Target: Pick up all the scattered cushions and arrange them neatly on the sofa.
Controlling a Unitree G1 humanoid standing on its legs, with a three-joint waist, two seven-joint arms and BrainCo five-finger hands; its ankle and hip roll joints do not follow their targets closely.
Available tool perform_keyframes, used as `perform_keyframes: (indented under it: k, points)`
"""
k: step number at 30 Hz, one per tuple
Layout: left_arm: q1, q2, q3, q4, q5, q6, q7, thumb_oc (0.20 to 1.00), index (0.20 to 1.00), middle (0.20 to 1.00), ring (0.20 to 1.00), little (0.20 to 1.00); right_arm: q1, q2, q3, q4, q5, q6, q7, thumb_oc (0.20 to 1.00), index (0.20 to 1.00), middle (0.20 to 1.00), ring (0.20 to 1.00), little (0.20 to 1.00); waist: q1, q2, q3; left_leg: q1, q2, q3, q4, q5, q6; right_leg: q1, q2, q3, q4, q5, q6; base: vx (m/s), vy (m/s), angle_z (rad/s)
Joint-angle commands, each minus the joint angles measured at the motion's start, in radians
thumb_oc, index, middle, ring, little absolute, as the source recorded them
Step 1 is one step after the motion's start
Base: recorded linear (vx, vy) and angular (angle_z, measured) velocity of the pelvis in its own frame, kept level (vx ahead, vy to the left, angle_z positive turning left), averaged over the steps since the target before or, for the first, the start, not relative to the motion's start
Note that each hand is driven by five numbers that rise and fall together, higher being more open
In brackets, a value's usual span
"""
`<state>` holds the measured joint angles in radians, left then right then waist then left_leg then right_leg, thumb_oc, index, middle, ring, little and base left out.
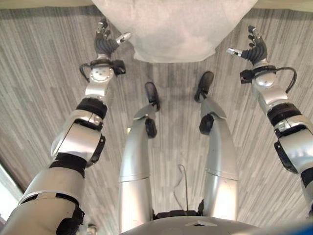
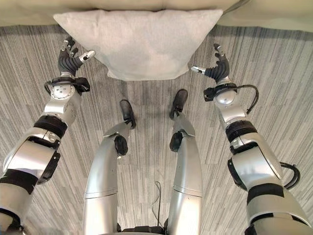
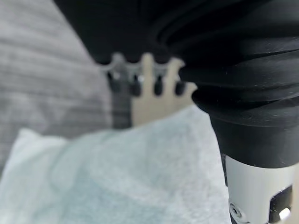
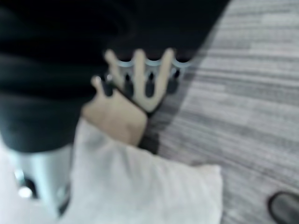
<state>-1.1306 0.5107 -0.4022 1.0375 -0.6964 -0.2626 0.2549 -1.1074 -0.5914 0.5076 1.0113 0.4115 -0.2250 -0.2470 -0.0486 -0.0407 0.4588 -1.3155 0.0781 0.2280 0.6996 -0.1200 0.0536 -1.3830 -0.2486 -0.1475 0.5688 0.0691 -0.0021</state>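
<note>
A white cushion (image 2: pixel 139 41) stands on the grey striped floor, propped against the beige sofa base (image 2: pixel 274 17). My left hand (image 1: pixel 105 41) is open beside the cushion's left edge, thumb pointing at it. My right hand (image 1: pixel 254 49) is open beside the right edge, thumb turned inward too. Neither hand holds anything, and the cushion sits between the two. In the left wrist view the cushion (image 3: pixel 117 177) shows below straight fingers (image 3: pixel 135 84). The right wrist view shows the cushion's corner (image 4: pixel 140 186) and spread fingers (image 4: pixel 140 74).
Grey striped floor (image 2: pixel 146 147) stretches on the near, left and right sides of the cushion. The sofa's beige front (image 1: pixel 44 2) runs along the far edge of the eye views.
</note>
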Motion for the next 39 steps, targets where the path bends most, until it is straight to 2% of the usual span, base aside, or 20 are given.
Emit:
perform_keyframes:
  k: [1,3,13,17,20,21,22,23,24,26,29,33,39]
  points:
    - [0.015,0.022,0.026,0.052,-0.016,-0.007,-0.02,1.0,1.0,1.0,1.0,1.0,0.024,-0.027,0.041,0.0,0.035,-0.022,0.013,1.0,1.0,1.0,1.0,1.0,-0.015,0.036,-0.04,-0.004,-0.024,-0.083,-0.114,0.076,-0.053,0.015,0.006,0.043,0.128,-0.108,0.08,0.02,0.011,-0.09]
    - [-0.089,0.031,-0.024,0.054,-0.035,-0.012,-0.034,1.0,1.0,1.0,1.0,1.0,-0.043,-0.034,0.092,0.01,0.067,-0.048,0.038,1.0,1.0,1.0,1.0,1.0,-0.014,0.042,-0.041,-0.041,-0.027,-0.089,-0.103,0.08,-0.051,-0.025,0.009,0.053,0.143,-0.111,0.079,0.03,-0.028,-0.07]
    - [-0.163,-0.025,-0.094,-0.054,-0.039,-0.03,-0.033,1.0,1.0,1.0,1.0,1.0,-0.143,-0.082,0.136,-0.074,0.1,-0.09,0.045,1.0,1.0,1.0,1.0,1.0,0.019,0.085,-0.036,-0.075,-0.026,-0.089,-0.083,0.082,-0.049,-0.069,0.01,0.062,0.186,-0.126,0.079,0.02,-0.027,0.02]
    - [-0.169,-0.055,-0.105,-0.083,-0.039,-0.035,-0.026,1.0,1.0,1.0,1.0,1.0,-0.186,-0.052,0.162,-0.15,0.096,-0.103,0.042,1.0,1.0,1.0,1.0,1.0,0.028,0.088,-0.036,-0.087,-0.025,-0.093,-0.071,0.081,-0.048,-0.079,0.014,0.06,0.197,-0.129,0.077,0.01,-0.032,0.02]
    - [-0.161,-0.096,-0.103,-0.129,-0.044,-0.05,-0.009,1.0,1.0,1.0,1.0,1.0,-0.209,0.017,0.162,-0.255,0.083,-0.128,0.022,1.0,1.0,1.0,1.0,1.0,0.034,0.089,-0.036,-0.091,-0.02,-0.092,-0.067,0.081,-0.047,-0.084,0.019,0.053,0.202,-0.13,0.08,0.0,0.0,0.0]
    - [-0.16,-0.112,-0.1,-0.143,-0.048,-0.058,-0.005,1.0,1.0,1.0,1.0,1.0,-0.207,0.047,0.161,-0.276,0.083,-0.136,0.023,0.752,0.752,0.752,0.752,0.752,0.035,0.089,-0.036,-0.091,-0.02,-0.091,-0.066,0.081,-0.047,-0.082,0.022,0.048,0.201,-0.128,0.081,0.0,0.0,0.0]
    - [-0.158,-0.121,-0.096,-0.151,-0.053,-0.062,-0.005,0.812,0.812,0.812,0.812,0.812,-0.207,0.067,0.159,-0.29,0.083,-0.14,0.03,0.498,0.498,0.498,0.498,0.498,0.036,0.089,-0.037,-0.092,-0.019,-0.091,-0.064,0.081,-0.047,-0.082,0.024,0.046,0.197,-0.126,0.082,0.0,0.0,0.0]
    - [-0.156,-0.126,-0.095,-0.16,-0.058,-0.067,-0.007,0.404,0.404,0.404,0.404,0.404,-0.209,0.084,0.162,-0.31,0.08,-0.145,0.034,0.2,0.2,0.2,0.2,0.2,0.037,0.089,-0.04,-0.093,-0.017,-0.092,-0.062,0.08,-0.046,-0.081,0.027,0.044,0.197,-0.125,0.083,0.01,-0.012,-0.03]
    - [-0.155,-0.125,-0.094,-0.161,-0.058,-0.068,-0.007,0.2,0.2,0.2,0.2,0.2,-0.208,0.085,0.162,-0.311,0.079,-0.144,0.033,0.2,0.2,0.2,0.2,0.2,0.037,0.089,-0.04,-0.094,-0.017,-0.092,-0.062,0.08,-0.046,-0.081,0.027,0.044,0.197,-0.125,0.083,0.0,0.0,0.0]
    - [-0.14,-0.137,-0.094,-0.23,-0.063,-0.092,-0.016,0.2,0.2,0.2,0.2,0.2,-0.197,0.131,0.149,-0.379,0.074,-0.162,0.036,0.2,0.2,0.2,0.2,0.2,0.037,0.088,-0.05,-0.094,-0.017,-0.095,-0.057,0.08,-0.046,-0.08,0.03,0.036,0.2,-0.128,0.08,0.02,-0.036,-0.01]
    - [-0.118,-0.129,-0.099,-0.286,-0.061,-0.104,-0.033,0.2,0.2,0.2,0.2,0.2,-0.182,0.157,0.14,-0.419,0.061,-0.164,0.045,0.2,0.2,0.2,0.2,0.2,0.037,0.085,-0.063,-0.091,-0.017,-0.099,-0.058,0.081,-0.048,-0.075,0.033,0.027,0.202,-0.129,0.079,0.0,0.0,0.0]
    - [-0.072,-0.12,-0.095,-0.372,-0.059,-0.114,-0.045,0.2,0.2,0.2,0.2,0.2,-0.143,0.148,0.125,-0.478,0.044,-0.161,0.051,0.2,0.2,0.2,0.2,0.2,0.036,0.081,-0.08,-0.082,-0.013,-0.102,-0.065,0.082,-0.052,-0.059,0.033,0.015,0.19,-0.13,0.077,0.0,0.0,0.0]
    - [0.129,-0.136,-0.049,-0.567,-0.039,-0.129,-0.086,0.2,0.2,0.2,0.2,0.2,0.038,0.075,0.042,-0.642,-0.043,-0.158,0.066,0.2,0.2,0.2,0.2,0.2,0.03,0.072,-0.114,0.042,-0.001,-0.107,-0.148,0.088,-0.063,0.072,0.03,-0.014,0.123,-0.126,0.082,0.0,0.0,-0.01]
